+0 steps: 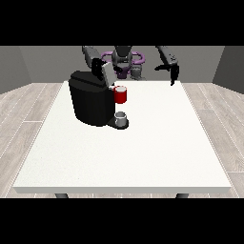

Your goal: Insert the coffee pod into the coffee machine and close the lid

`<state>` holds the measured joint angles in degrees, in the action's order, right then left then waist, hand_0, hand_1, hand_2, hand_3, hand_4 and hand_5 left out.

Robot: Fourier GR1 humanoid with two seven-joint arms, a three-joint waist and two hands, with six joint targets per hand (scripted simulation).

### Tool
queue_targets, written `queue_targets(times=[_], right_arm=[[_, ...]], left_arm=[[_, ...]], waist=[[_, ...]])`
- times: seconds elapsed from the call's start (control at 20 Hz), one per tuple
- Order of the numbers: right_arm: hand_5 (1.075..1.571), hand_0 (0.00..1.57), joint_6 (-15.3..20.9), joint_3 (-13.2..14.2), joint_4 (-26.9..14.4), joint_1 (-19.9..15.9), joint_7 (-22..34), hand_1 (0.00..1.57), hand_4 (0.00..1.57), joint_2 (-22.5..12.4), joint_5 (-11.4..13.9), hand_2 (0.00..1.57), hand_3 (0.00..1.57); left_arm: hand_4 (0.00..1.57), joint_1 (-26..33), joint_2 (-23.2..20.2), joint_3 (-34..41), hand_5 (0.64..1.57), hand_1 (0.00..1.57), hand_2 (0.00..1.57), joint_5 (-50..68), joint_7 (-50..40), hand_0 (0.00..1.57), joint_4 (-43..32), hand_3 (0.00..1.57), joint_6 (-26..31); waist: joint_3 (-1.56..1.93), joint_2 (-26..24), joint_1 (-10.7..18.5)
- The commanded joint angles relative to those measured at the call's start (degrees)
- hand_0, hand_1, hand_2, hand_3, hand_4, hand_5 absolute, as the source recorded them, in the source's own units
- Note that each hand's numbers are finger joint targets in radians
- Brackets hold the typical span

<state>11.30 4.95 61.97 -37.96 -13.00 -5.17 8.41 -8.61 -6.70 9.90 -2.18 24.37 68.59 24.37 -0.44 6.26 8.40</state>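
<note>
White worktop (143, 157) carried the coffee machine (90, 102). A grey thing (121, 116) sat at its base, nearer the hand at the view's left (98, 64), grip indeterminate; hand at the view's right (173, 74) hung relaxed.

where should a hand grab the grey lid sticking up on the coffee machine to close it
Probably the lid's free upper edge, coming from above and behind on the robot's side. It stands raised and tilted over the top of the black coffee machine, so pressing that edge forward and down should swing it shut. The hand at the view's left is already right beside it.
</note>
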Motion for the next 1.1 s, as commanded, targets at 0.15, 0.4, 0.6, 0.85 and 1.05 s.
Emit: queue_targets(times=[0.15,0.4,0.6,0.85,1.05], right_arm=[[1.571,0.0,1.34,-4.08,-2.66,-3.25,0.58,0.0,0.36,3.43,3.12,0.0,0.0],[1.571,0.0,1.59,-5.28,-1.85,-6.87,6.7,0.0,0.41,0.93,5.07,0.0,0.0],[1.571,0.0,4.52,-6.58,-0.97,-9.61,8.8,0.0,0.35,2.58,6.59,0.0,0.0],[1.571,0.0,4.61,-6.08,-3.36,-14.94,7.35,0.0,0.38,1.58,8.01,0.0,0.0],[1.571,0.0,6.91,-11.54,-1.59,-15.35,9.88,0.0,0.39,5.06,6.74,0.0,0.0]], left_arm=[[0.35,-1.64,0.6,-0.46,1.571,0.0,0.0,-0.66,1.34,0.0,-2.51,0.0,-1.22],[0.33,-4.96,-1.93,1.4,1.571,0.0,0.0,1.67,0.21,0.0,-4.46,0.0,1.54],[0.39,-7.01,-3.06,1.45,1.571,0.0,0.0,1.69,-0.73,0.0,-5.5,0.0,2.39],[0.37,-6.56,-1.79,0.08,1.571,0.0,0.0,1.79,-0.5,0.0,-5.13,0.0,2.91],[0.37,-7.97,-3.93,1.83,1.571,0.0,0.0,1.22,4.96,0.0,-11.53,0.0,3.1]], waist=[[0.43,1.6,1.58],[0.42,2.48,2.99],[0.41,3.17,4.29],[0.45,3.94,6.88],[0.41,3.41,4.03]])
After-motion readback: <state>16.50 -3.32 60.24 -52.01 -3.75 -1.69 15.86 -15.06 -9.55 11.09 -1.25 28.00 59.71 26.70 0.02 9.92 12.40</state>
